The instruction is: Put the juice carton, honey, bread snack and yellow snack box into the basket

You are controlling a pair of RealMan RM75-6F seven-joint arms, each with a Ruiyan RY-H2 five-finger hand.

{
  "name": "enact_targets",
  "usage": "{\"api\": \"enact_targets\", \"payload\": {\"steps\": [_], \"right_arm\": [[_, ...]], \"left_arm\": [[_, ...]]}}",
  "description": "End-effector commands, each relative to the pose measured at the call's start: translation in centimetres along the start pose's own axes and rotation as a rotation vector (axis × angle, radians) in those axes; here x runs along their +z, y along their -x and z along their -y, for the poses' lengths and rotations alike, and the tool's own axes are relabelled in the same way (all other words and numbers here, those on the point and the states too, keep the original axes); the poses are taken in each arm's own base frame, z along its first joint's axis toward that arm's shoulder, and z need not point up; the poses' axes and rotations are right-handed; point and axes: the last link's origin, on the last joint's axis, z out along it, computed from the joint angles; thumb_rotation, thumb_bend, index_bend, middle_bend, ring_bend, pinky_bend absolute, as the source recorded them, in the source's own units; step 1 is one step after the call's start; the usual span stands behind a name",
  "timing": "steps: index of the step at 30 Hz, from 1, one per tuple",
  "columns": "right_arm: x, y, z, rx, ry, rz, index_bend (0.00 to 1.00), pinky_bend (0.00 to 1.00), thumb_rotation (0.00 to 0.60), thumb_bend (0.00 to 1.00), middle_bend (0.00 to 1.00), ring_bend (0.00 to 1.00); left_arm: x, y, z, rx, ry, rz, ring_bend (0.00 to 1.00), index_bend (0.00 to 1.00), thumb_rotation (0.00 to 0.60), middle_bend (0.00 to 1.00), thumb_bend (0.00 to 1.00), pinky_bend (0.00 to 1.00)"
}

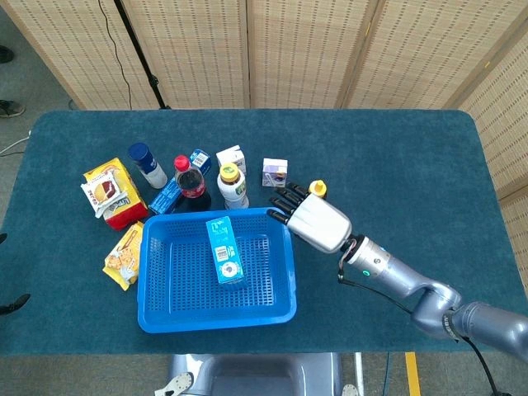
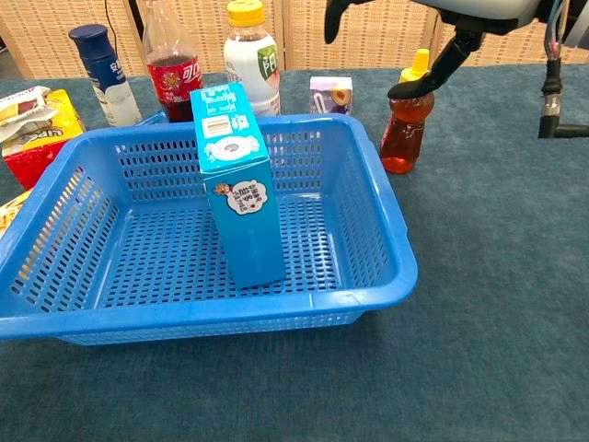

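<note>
Head view: juice carton (image 1: 223, 250) stands upright in the blue basket (image 1: 157, 280), leaning a bit, so 1 of 4 items looks done. Right hand (image 1: 312, 218) hovers just right of the basket's far corner, over the honey (image 2: 405, 118), fingers (image 1: 282, 200) spread wide, holding nothing. Left hand's fingertips just in view at the left edge.

Honey bottle sits on the table (image 1: 396, 165) just beside the basket's right wall; only its yellow cap shows from above, rest is under the hand. Bread snack (image 1: 105, 191) and yellow snack box (image 1: 124, 252) lie left of the basket, snack box touching or nearly touching its wall, can't tell which.

Risks from here, imo:
- Honey is tall, narrow, prob top-heavy. A finger brushing the cap on approach could tip it toward the basket wall or roll it away.
- Small purple carton (image 1: 275, 172) and white bottle (image 1: 233, 185) stand near the honey; wide-spread fingers could knock either one.
- Bottle body looks smooth and tapered, so a grip too high near the cap may slip on lift.
- Carton in basket is tall and off-vertical; dropping the honey against it could topple it, maybe over the low rim.
- Left-side items are well apart from the right hand; reaching across the basket risks dragging it.
</note>
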Motion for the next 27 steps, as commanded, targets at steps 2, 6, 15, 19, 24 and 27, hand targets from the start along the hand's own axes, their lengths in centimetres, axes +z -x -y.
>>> {"api": "enact_targets", "payload": {"steps": [2, 6, 15, 19, 24, 27], "right_arm": [[-0.5, 0.3, -3.5, -0.011, 0.129, 0.046, 0.13, 0.12, 0.6, 0.26, 0.03, 0.04], [-0.4, 0.1, -5.1, 0.0, 0.214, 0.07, 0.03, 0.06, 0.6, 0.26, 0.0, 0.0], [-1.2, 1.2, -7.3, 0.079, 0.314, 0.274, 0.0, 0.03, 0.6, 0.26, 0.0, 0.0], [-0.9, 1.5, -7.6, 0.103, 0.335, 0.304, 0.0, 0.05, 0.6, 0.26, 0.0, 0.0], [-0.2, 2.4, -7.7, 0.17, 0.355, 0.331, 0.0, 0.17, 0.6, 0.26, 0.0, 0.0], [0.4, 2.9, -7.4, 0.239, 0.364, 0.33, 0.0, 0.22, 0.6, 0.26, 0.0, 0.0]], "left_arm": [[0.0, 0.0, 0.0, -0.001, -0.001, 0.0, 0.0, 0.0, 0.6, 0.0, 0.14, 0.0], [0.0, 0.0, 0.0, 0.001, -0.002, 0.002, 0.0, 0.0, 0.6, 0.0, 0.14, 0.0], [0.1, 0.3, -0.1, 0.01, 0.0, 0.014, 0.0, 0.0, 0.6, 0.0, 0.14, 0.0], [0.1, 0.3, -0.2, 0.012, 0.002, 0.018, 0.0, 0.0, 0.6, 0.0, 0.14, 0.0], [0.2, 0.4, -0.2, 0.011, -0.002, 0.02, 0.0, 0.0, 0.6, 0.0, 0.14, 0.0], [0.3, 0.4, -0.1, 0.01, -0.008, 0.02, 0.0, 0.0, 0.6, 0.0, 0.14, 0.0]]}}
